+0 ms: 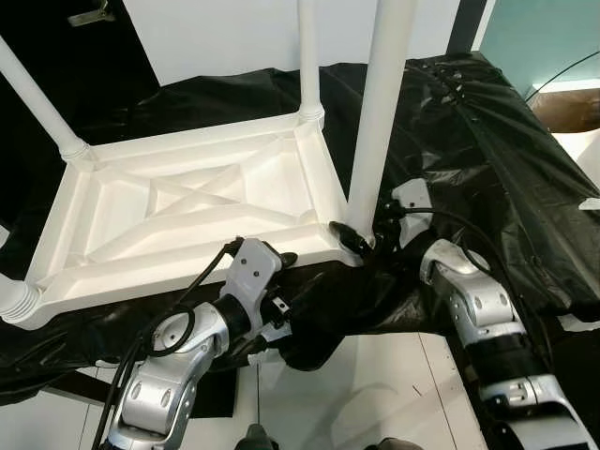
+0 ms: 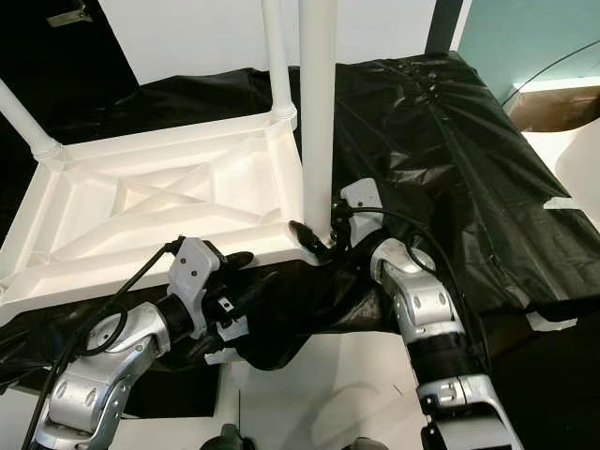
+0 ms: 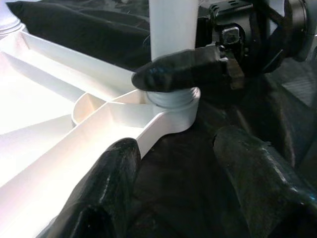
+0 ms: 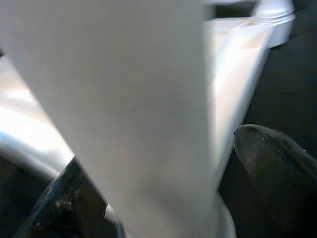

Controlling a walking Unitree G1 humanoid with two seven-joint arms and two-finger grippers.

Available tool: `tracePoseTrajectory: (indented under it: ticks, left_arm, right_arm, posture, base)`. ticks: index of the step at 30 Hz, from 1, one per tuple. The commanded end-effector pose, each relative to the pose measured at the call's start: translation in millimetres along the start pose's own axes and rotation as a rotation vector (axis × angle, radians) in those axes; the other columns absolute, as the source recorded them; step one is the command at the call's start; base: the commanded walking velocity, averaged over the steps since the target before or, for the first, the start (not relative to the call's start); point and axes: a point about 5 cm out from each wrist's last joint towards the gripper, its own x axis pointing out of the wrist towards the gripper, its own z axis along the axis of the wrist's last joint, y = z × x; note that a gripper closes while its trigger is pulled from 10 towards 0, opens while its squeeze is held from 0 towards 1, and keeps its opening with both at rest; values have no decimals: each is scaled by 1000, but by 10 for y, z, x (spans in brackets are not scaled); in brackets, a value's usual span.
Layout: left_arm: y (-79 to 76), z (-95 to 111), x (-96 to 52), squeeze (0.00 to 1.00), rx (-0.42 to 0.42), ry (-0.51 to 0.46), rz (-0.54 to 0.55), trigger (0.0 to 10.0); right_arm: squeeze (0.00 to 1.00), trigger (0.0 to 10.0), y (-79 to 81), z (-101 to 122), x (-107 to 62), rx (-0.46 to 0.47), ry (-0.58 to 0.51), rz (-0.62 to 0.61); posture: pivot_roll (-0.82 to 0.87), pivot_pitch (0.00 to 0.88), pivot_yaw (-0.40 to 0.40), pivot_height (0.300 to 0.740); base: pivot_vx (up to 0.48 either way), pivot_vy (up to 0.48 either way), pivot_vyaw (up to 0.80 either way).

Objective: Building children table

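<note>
An upside-down white plastic table [image 1: 187,202] lies on a black sheet, its ribbed underside facing up. A tall white leg [image 1: 380,112] stands in the near right corner socket. My right gripper [image 1: 361,239] is open around this leg at its base; in the right wrist view the leg [image 4: 124,99] sits between the fingers [image 4: 277,163]. My left gripper [image 3: 178,144] is open just in front of the table's near rim, close to that corner. Its camera sees a right finger [image 3: 173,74] across the leg's threaded collar.
Two more legs stand at the far right [image 1: 307,56] and far left [image 1: 37,98] corners, and a ribbed collar [image 1: 14,300] shows at the near left corner. The black sheet [image 1: 487,141] drapes over the support. White floor [image 1: 375,375] lies below and a brown box [image 1: 567,108] is at right.
</note>
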Motion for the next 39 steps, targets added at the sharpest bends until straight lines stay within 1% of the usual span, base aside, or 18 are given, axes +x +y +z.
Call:
tracePoseTrajectory:
  ticks: [1,2,3,7,11,12,13,15,16,20,26,27,32,34,35,37,38,39]
  left_arm:
    - [58,-32,-19,0,-1,13,83,10000]
    - [62,-25,-27,0,0,13,84,10000]
    - [62,-25,-27,0,0,13,84,10000]
    - [86,-7,-57,0,11,21,78,10000]
    - [80,-11,-58,0,12,25,71,10000]
    - [72,-13,-54,0,11,25,70,10000]
    - [69,-14,-50,0,10,25,69,10000]
    - [67,-13,-45,0,10,25,68,10000]
    - [65,-10,-42,0,7,22,70,10000]
    - [52,-16,-36,0,5,21,71,10000]
    - [46,-14,-33,0,8,18,69,10000]
    - [47,-20,-32,0,10,16,73,10000]
    - [59,-32,-40,0,10,15,89,10000]
    - [61,-21,-28,0,6,6,102,10000]
    - [48,-16,-14,0,9,2,102,10000]
    - [48,-16,-14,0,9,2,102,10000]
    - [41,-18,-12,0,10,2,102,10000]
    - [43,-22,-27,0,7,3,106,10000]
  right_arm:
    - [0,10000,17,-9,70,-18,12,68]
    - [0,10000,11,-8,124,-42,21,109]
    - [0,10000,11,-8,124,-42,21,109]
    - [0,10000,18,19,270,-78,29,241]
    - [0,10000,27,18,309,-102,45,294]
    - [0,6627,28,11,317,-110,49,309]
    - [0,1059,29,3,320,-117,55,320]
    - [0,1059,27,-4,323,-124,57,331]
    - [0,0,26,-14,316,-125,59,340]
    - [0,0,7,-71,291,-123,69,356]
    - [0,0,-38,-146,254,-78,83,328]
    - [0,0,-45,-175,236,-39,82,302]
    - [0,0,-41,-220,235,-22,93,233]
    - [0,0,-17,-271,236,-6,110,123]
    - [0,0,22,-322,234,22,124,24]
    - [0,0,22,-322,234,22,124,24]
    - [0,0,38,-342,231,31,130,-11]
    - [0,0,80,-394,230,83,150,-95]
  posture:
    - [41,74,38,740]
    - [48,76,45,740]
    - [48,76,45,740]
    - [52,86,59,740]
    - [52,90,61,740]
    - [55,90,61,740]
    - [55,90,60,740]
    - [57,87,59,740]
    - [57,85,59,740]
    - [56,76,57,740]
    - [58,59,47,740]
    - [64,40,32,740]
    - [64,28,25,740]
    - [73,18,12,740]
    - [79,10,6,740]
    - [79,10,6,740]
    - [79,10,6,740]
    - [86,7,-1,740]
  base:
    - [0,0,0]
    - [0,0,0]
    - [0,0,0]
    - [0,0,0]
    - [0,0,0]
    - [0,0,0]
    - [0,0,0]
    - [0,0,0]
    - [0,0,0]
    - [0,0,0]
    - [0,0,0]
    - [0,0,0]
    - [0,0,0]
    - [0,0,0]
    - [0,0,0]
    - [0,0,0]
    - [0,0,0]
    - [0,0,0]
